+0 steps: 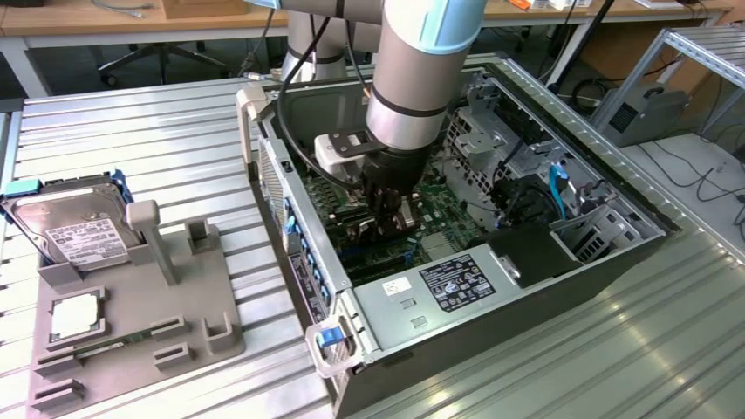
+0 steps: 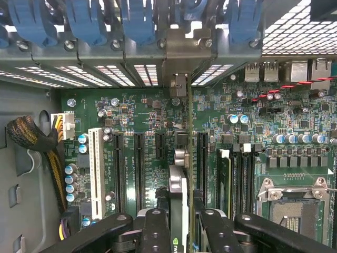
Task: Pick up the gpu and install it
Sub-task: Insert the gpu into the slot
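Hand vertical inside case, gripping gpu edge-on.

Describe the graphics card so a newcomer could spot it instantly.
Find the open computer case on the metal table, then the robot arm reaching into it. Between the gripper fingers, a thin dark card stands edge-on over the green motherboard, its silver bracket toward the blue clips, unlike the empty slots beside it.

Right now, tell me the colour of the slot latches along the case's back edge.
Blue slot latches, clearest in the wrist view.
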You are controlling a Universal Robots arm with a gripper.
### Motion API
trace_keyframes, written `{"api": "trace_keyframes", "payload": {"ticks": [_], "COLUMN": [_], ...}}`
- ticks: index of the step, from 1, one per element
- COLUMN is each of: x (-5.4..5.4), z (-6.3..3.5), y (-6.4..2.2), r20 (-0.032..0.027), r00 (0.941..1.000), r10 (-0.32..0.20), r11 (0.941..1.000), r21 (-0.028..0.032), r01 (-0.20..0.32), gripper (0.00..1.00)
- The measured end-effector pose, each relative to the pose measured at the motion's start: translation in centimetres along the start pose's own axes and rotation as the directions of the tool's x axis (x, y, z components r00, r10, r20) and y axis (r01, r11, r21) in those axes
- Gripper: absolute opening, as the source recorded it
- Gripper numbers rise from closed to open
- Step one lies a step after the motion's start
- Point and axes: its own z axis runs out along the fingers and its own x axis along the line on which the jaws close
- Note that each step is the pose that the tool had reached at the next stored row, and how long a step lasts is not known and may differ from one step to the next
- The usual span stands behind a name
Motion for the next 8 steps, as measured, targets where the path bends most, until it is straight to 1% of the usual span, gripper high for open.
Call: {"api": "trace_keyframes", "payload": {"ticks": [8], "x": [0.00], "z": [0.00], "y": [0.00], "r20": [0.0003], "r00": [1.0000], "r10": [0.000], "r11": [1.0000], "r21": [0.0000], "r01": [0.000], "gripper": [0.27]}}
